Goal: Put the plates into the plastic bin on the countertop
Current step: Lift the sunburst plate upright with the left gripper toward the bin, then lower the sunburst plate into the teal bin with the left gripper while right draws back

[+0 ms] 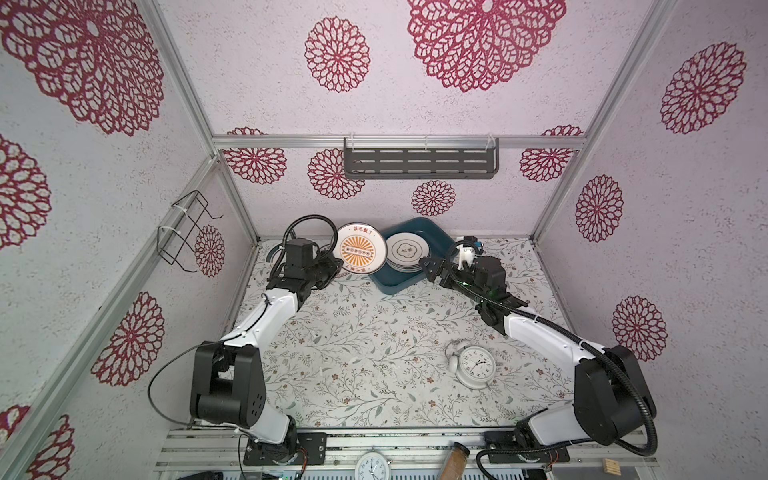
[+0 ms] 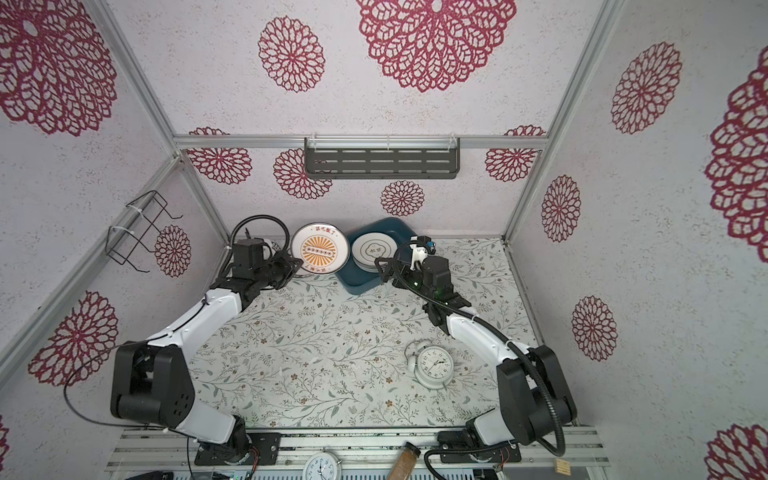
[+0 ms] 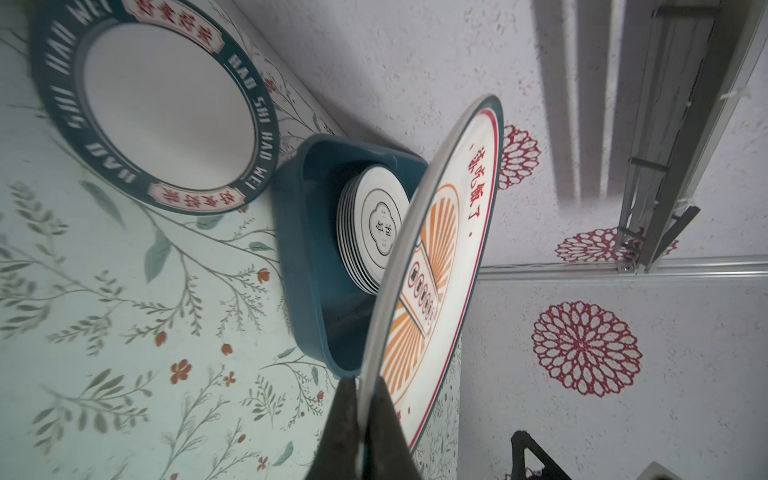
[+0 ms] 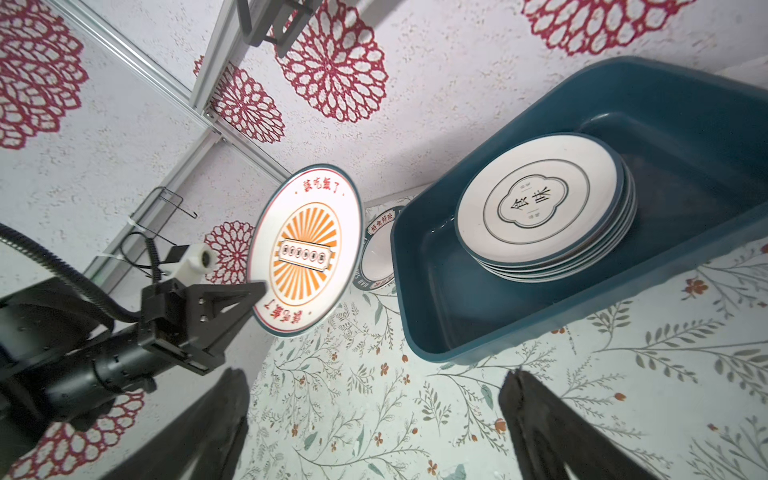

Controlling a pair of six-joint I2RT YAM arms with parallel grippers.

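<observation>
**Sideways to the bin: plate on edge in the left gripper**

The left gripper [image 3: 363, 382] is clamped on the lower rim of the sunburst plate [image 1: 360, 248]. It holds the plate almost upright, with its face turned towards the right arm. In both top views the bin [image 1: 386, 286] lies just to the right of this plate, and the plate's far edge overlaps the bin's left wall. The stack [image 1: 406, 251] sits inside the bin towards its far end, so the near floor is bare.

The coming move likely turns on this: the plate stands on edge while the stack lies flat, so it must travel rightwards over the wall and tip face-up before release.

The left arm is the nearer arm and already has the plate. The right gripper [image 4: 376, 374] has its jaws wide apart and holds nothing. It hangs by the bin's right side near the stack, and whether it touches anything cannot be told.

A lettered plate [image 3: 153, 104] lies flat on the countertop [image 1: 374, 353], just outside the bin.
</observation>
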